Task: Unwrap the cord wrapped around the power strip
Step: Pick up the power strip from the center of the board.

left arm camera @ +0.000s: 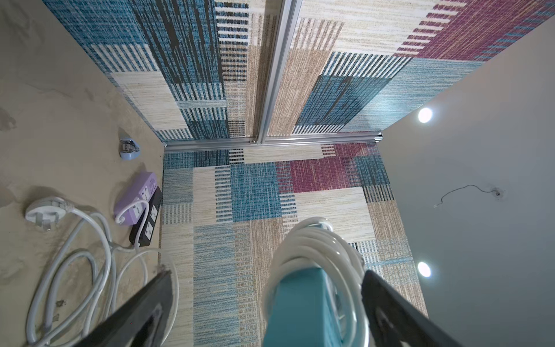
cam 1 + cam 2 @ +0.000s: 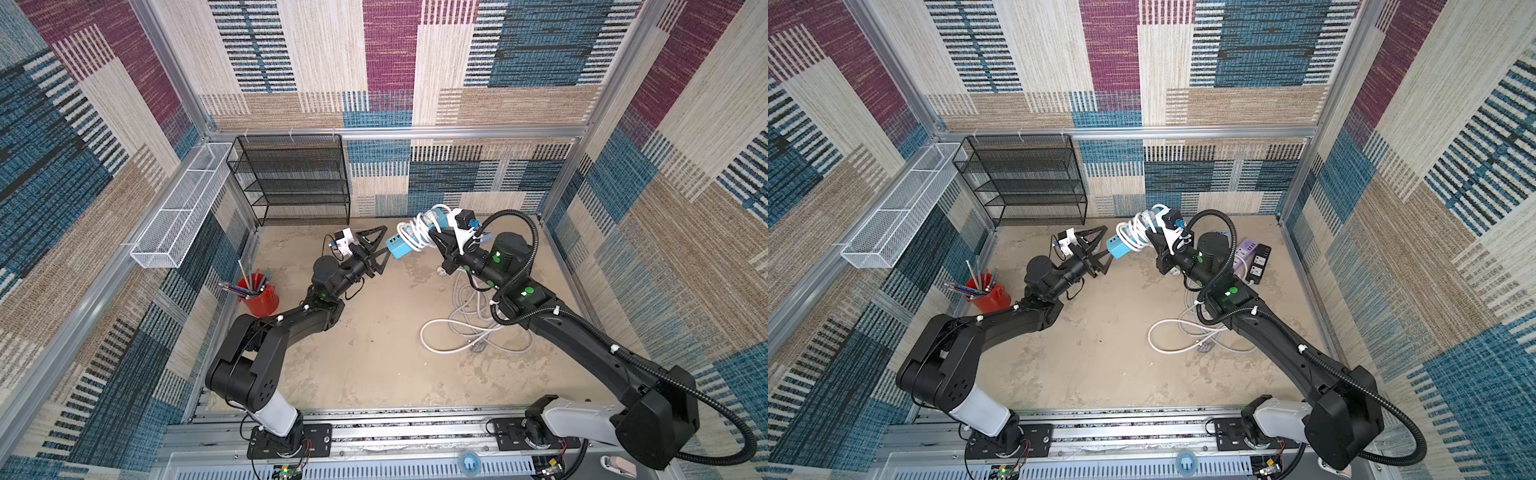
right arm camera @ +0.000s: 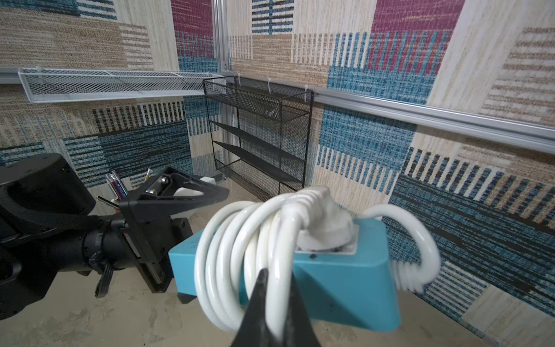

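A blue power strip point(image 2: 398, 249) point(image 2: 1116, 248) hangs in the air over the back of the table, with a white cord point(image 2: 412, 233) point(image 2: 1136, 232) coiled round it in several loops. The cord's white plug point(image 3: 327, 222) sits in the strip's socket. My right gripper point(image 2: 432, 237) point(image 3: 277, 276) is shut on one loop of the cord point(image 3: 228, 255), with the strip point(image 3: 345, 279) just beyond it. My left gripper point(image 2: 384, 245) point(image 1: 267, 272) is open. Its fingers point(image 1: 150, 303) stand on either side of the strip's free end point(image 1: 297, 309) without touching it.
Loose grey-white cables point(image 2: 465, 328) lie on the table under the right arm, with a plug point(image 1: 45, 210). A purple strip point(image 2: 1248, 248) and a black strip point(image 2: 1260, 264) lie by the right wall. A red pencil cup point(image 2: 259, 297), a black mesh shelf point(image 2: 295, 178) and a white mesh basket point(image 2: 178, 208) stand at the left.
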Tool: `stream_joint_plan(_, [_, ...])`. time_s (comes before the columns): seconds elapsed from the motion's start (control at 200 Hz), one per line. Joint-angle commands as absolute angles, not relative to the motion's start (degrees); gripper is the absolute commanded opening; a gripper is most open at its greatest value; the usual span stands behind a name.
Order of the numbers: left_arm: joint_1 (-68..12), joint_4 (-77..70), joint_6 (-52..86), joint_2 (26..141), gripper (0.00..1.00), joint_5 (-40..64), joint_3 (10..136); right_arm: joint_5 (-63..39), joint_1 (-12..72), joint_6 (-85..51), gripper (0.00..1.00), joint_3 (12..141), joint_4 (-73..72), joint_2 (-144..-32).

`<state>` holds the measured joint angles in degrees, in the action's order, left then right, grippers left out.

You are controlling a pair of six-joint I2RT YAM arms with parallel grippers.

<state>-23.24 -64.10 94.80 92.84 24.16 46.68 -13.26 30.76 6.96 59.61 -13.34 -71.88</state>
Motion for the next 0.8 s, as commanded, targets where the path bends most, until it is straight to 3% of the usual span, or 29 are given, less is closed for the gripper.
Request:
stream_joint_plan(0.0, [-24.0,-67.7,96.8,92.6,1.0,23.6,46.5,-12.2,31.5,8.5,0.05,59.9,-21.2,-72.0])
stream_joint_plan(0.25, [-24.9,-70.9,98.5,92.3,0.81,22.4,46.6,-10.8,32.2,9.0,0.05,59.9,-22.3,-72.7])
stream_joint_plan(0.566, [-26.1,-72.9,100.4,92.1,0.77,21.7,46.1,-8.9,32.2,10.0,0.05,60.8,-22.6,-74.4])
stream_joint_plan(0.796, [-26.9,-73.7,100.9,92.8,0.59,21.4,46.5,-9.0,32.2,9.9,0.04,61.3,-23.2,-74.8])
